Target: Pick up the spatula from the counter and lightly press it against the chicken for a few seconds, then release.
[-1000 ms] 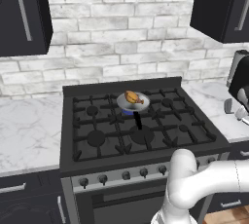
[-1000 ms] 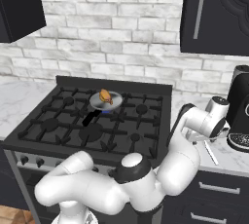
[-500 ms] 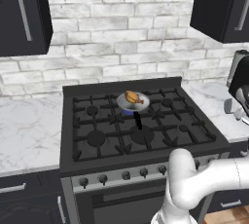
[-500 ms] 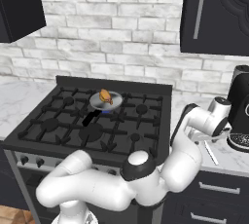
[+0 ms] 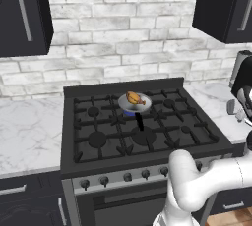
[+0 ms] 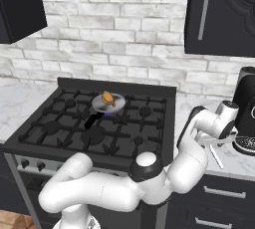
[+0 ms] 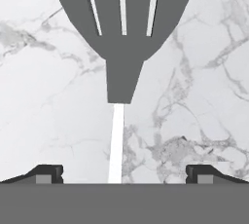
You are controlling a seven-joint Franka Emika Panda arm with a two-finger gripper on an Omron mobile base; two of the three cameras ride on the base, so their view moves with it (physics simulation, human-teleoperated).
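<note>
Spatula [image 7: 121, 38] lies flat on the marble counter [image 6: 238, 162], between the black stove [image 5: 142, 136] and the dark coffee machine [image 6: 247, 108], well apart from the pan [image 5: 129, 104] with the chicken [image 5: 134, 97] on the stove. The gripper [image 7: 124, 174] hangs just over its white handle, the fingers [image 7: 46, 173] spread wide on each side, gripping nothing. The slotted grey blade is cut off by the top edge of the hand view, and in the right base view the hand covers it.
</note>
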